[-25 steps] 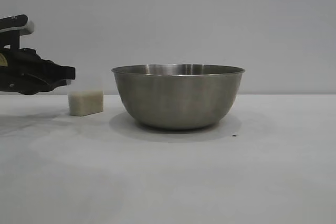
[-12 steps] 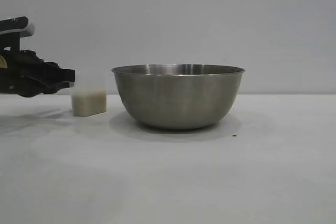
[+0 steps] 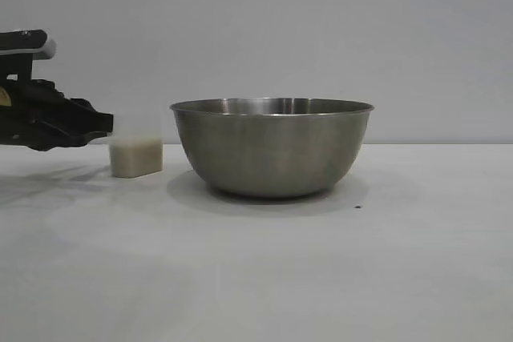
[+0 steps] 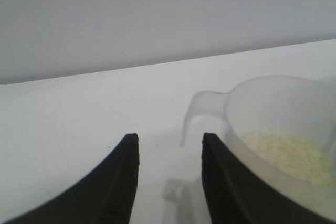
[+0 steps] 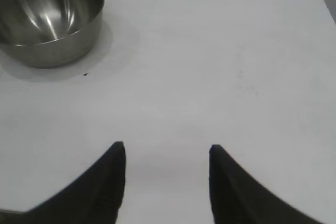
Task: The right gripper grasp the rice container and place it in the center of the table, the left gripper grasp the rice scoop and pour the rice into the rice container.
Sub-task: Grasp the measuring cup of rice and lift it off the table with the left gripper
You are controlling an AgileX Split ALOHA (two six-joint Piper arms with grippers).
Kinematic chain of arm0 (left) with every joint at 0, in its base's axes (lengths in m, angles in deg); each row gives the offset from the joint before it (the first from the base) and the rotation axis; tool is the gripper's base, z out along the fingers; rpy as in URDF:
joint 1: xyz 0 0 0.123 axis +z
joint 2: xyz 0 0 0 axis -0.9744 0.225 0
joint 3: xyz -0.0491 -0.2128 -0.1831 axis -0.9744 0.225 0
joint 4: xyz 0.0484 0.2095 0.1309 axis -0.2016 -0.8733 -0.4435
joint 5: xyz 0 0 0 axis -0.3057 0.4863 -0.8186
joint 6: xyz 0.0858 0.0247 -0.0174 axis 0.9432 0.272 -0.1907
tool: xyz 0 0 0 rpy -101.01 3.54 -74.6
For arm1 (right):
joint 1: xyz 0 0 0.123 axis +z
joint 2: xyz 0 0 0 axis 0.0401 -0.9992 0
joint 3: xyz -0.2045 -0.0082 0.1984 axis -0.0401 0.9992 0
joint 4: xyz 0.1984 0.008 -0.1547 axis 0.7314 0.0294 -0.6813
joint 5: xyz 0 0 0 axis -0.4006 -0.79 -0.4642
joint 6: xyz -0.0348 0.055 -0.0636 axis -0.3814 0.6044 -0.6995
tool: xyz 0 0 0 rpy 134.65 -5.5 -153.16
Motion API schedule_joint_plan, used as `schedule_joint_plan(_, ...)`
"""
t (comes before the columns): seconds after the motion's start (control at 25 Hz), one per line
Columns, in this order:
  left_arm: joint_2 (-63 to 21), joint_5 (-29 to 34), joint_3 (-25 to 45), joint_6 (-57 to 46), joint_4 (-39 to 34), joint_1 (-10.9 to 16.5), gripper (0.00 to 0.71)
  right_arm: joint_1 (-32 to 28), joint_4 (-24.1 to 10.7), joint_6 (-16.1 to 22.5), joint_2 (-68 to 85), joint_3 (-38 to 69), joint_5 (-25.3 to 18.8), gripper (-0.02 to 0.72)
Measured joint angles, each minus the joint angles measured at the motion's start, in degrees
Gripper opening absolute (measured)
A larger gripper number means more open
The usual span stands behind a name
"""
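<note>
A: Near the middle of the wide white matte table [image 3: 256, 278] stands the big round brushed-steel rice container [image 3: 272, 148]. Why is the right gripper [image 5: 167, 153] well back from it, jaws apart and empty?

B: Probably because the bowl looks already placed. Beside it sits the small clear plastic rice scoop [image 4: 273, 140], part full of white rice [image 4: 286, 150].

A: And the left gripper [image 4: 169, 145]?

B: Jaws apart, handle just beyond the fingertips, not clamped; lined up for a grasp, I'd say.

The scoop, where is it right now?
In the exterior view the scoop stands on the table at left, between the left gripper and the bowl.
</note>
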State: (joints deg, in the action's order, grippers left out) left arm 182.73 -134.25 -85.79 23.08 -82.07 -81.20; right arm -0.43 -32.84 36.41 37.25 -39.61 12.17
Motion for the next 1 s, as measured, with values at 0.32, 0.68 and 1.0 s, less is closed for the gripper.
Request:
schedule_joint_plan(0.32, 0.1, -0.6, -1.5, 0.0, -1.2, 0.0, 0.246, 0.0, 0.0, 0.0, 0.0, 0.0, 0.0, 0.315)
schedule_joint_plan(0.68, 0.3, -0.1, -2.5, 0.1, -2.6, 0.0, 0.246, 0.0, 0.0, 0.0, 0.0, 0.0, 0.0, 0.315)
schedule_joint_plan(1.0, 0.3, -0.1, -2.5, 0.3, -4.7, 0.0, 0.06, 0.0, 0.0, 0.0, 0.0, 0.0, 0.0, 0.315)
